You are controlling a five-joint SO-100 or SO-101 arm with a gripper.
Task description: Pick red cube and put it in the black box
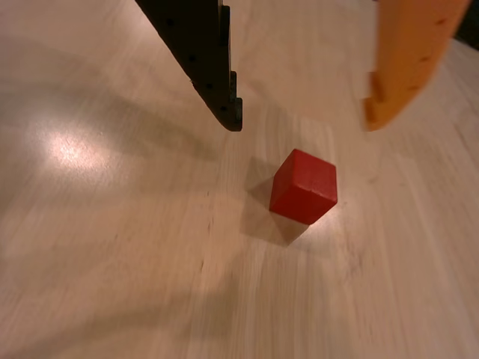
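Here the gripper [303, 120] is hovering with jaws spread wide, the red cube [303, 187] lying just ahead of their gap; centring before closing is looking wise.

I see bare wooden table [112, 247] all round the red cube [303, 187]; the parted gripper [303, 120] above has nothing in its way.

Hard to place this one: a pale wooden tabletop [112, 247] under warm lamp glare, grain running across it, suggests a home desk or hobby bench, though nothing visible settles which
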